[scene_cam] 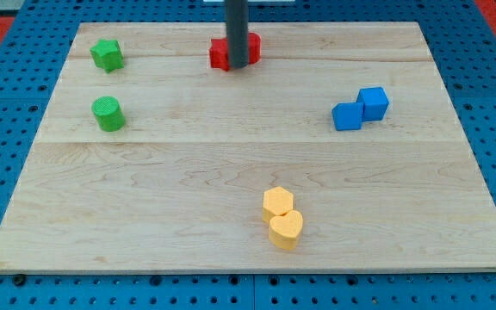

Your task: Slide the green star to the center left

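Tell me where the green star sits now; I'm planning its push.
The green star lies near the board's top-left corner in the camera view, just above the green cylinder, well left of my tip at the red block.

- I work in a lab-style test rig: my pale wooden bench (231,172) lies on a blue perforated pegboard base (7,129).
- Small coloured blocks, like the yellow pair (282,217), are its only props.

dark rod upright, my tip (238,66) at the view's top (middle), touching the board
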You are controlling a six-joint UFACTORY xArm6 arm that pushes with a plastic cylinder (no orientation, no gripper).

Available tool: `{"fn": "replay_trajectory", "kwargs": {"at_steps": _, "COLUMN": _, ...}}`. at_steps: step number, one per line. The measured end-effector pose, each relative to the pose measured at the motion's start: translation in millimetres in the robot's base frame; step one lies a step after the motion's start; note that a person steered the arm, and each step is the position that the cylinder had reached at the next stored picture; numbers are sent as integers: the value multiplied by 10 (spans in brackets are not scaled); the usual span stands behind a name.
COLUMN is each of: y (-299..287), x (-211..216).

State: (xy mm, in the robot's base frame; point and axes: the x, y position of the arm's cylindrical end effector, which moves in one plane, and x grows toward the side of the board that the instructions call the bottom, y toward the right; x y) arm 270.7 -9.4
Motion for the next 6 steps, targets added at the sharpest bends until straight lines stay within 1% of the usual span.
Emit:
{"fn": "replay_trajectory", "kwargs": {"at_steps": 1, "y": -694, "x": 401}}
{"fn": "replay_trajectory", "kwargs": {"at_steps": 2, "y": -1215, "x": -69}}
{"fn": "replay_trajectory", "kwargs": {"at_steps": 3, "y": -1282, "x": -765}}
{"fn": "replay_trajectory", "kwargs": {"at_steps": 4, "y": -1940, "x": -432}}
{"fn": "replay_trajectory", "kwargs": {"at_steps": 5, "y": -2183, "x": 68}}
{"fn": "replay_trajectory", "kwargs": {"at_steps": 6, "y": -2201, "x": 310}}
